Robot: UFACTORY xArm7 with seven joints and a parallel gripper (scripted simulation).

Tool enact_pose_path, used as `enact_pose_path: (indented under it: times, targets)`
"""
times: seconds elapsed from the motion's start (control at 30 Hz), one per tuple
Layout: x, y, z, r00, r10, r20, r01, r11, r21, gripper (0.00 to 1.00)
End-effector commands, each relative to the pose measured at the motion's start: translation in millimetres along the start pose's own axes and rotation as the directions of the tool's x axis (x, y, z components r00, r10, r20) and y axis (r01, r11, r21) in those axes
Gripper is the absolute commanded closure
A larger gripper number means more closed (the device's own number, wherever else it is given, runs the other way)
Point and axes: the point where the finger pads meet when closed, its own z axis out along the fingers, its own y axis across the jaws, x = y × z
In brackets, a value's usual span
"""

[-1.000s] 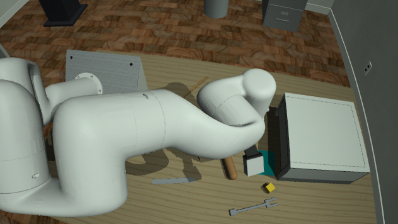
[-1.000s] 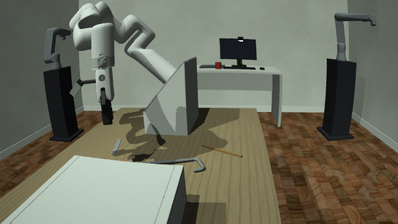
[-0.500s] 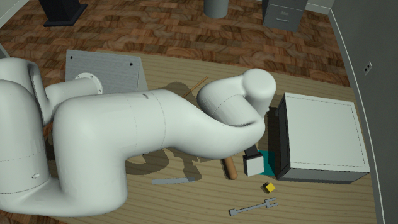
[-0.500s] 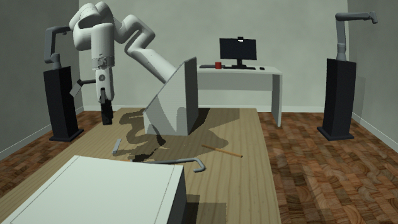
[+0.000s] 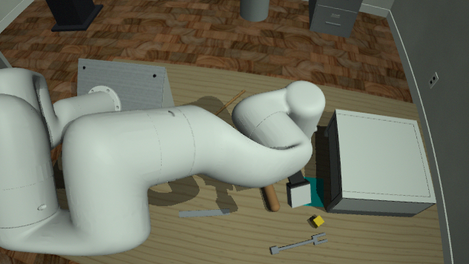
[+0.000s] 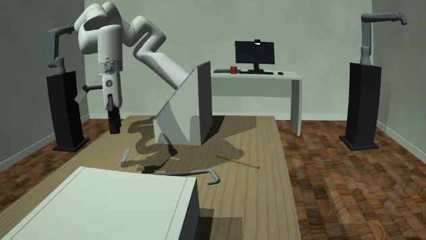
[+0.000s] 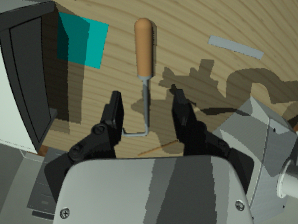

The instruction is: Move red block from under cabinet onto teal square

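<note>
The red block is not in view; the space under the white cabinet (image 5: 382,159) is hidden. The teal square (image 5: 315,190) lies on the table against the cabinet's dark front, and it also shows in the wrist view (image 7: 83,39). My gripper (image 7: 147,101) is open and empty, pointing down over a hook tool with a wooden handle (image 7: 143,46) and a thin metal shaft (image 7: 145,106). In the top view the gripper (image 5: 298,193) is hidden by the arm. In the exterior view it hangs above the table.
A yellow cube (image 5: 316,221) and a grey fork tool (image 5: 298,243) lie near the table's front. A grey flat bar (image 5: 204,213) lies left of the handle. A thin wooden stick (image 5: 231,101) and the grey wedge-shaped arm mount (image 6: 185,108) are farther back.
</note>
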Motion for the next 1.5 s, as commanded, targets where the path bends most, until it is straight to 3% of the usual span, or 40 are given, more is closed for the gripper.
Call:
enact_pose_path:
  times: [0.0, 0.57, 1.47]
  targets:
    - [-0.3, -1.6, -2.3, 1.0, 0.0, 0.0, 0.0, 1.0, 0.005, 0.42]
    - [-0.2, -1.8, 14.6, 1.0, -0.009, 0.0, 0.009, 1.0, 0.005, 0.42]
    - [0.5, -2.5, 100.6, 1.0, -0.009, 0.0, 0.009, 1.0, 0.005, 0.42]
